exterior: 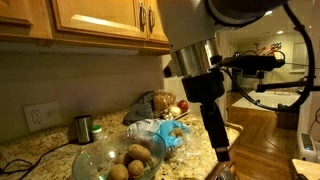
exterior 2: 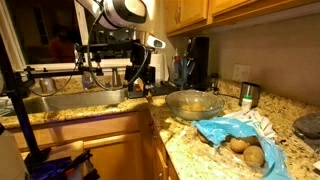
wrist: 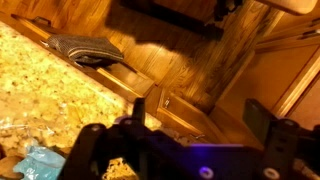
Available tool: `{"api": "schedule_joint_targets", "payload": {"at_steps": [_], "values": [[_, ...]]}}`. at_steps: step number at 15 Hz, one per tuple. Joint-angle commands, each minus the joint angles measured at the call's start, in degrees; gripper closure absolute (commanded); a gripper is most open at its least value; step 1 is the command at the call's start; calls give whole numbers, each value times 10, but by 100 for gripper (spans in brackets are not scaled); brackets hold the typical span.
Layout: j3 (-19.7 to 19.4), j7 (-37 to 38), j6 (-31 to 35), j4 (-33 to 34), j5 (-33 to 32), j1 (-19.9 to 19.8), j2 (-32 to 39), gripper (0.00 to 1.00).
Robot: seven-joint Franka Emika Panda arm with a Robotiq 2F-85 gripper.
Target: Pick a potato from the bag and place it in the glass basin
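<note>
The glass basin (exterior: 100,158) stands on the granite counter, and potatoes (exterior: 137,156) show inside it. It also shows in an exterior view (exterior 2: 195,104). The crinkled light-blue bag (exterior: 160,133) lies beside it, and in an exterior view the bag (exterior 2: 225,130) holds potatoes (exterior 2: 246,148). In the wrist view my gripper (wrist: 200,115) is open and empty, out past the counter edge above the wooden cabinet fronts. A corner of the bag (wrist: 40,163) shows at the lower left. The arm (exterior: 215,120) hangs to the right of the bag.
A small steel canister (exterior: 83,127) stands behind the basin near the wall socket. A steel sink (exterior 2: 70,100) lies beyond the basin, with camera stands around it. A dark cloth (wrist: 85,48) hangs below the counter edge. Wooden cabinets hang overhead.
</note>
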Motion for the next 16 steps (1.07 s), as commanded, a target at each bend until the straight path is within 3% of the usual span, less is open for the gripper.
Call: {"api": "schedule_joint_targets", "payload": {"at_steps": [1, 7, 16], "values": [[-4, 1, -2, 1, -1, 5, 0, 0], [-6, 1, 0, 2, -3, 3, 4, 0], [-31, 49, 99, -23, -104, -47, -4, 0]]}}
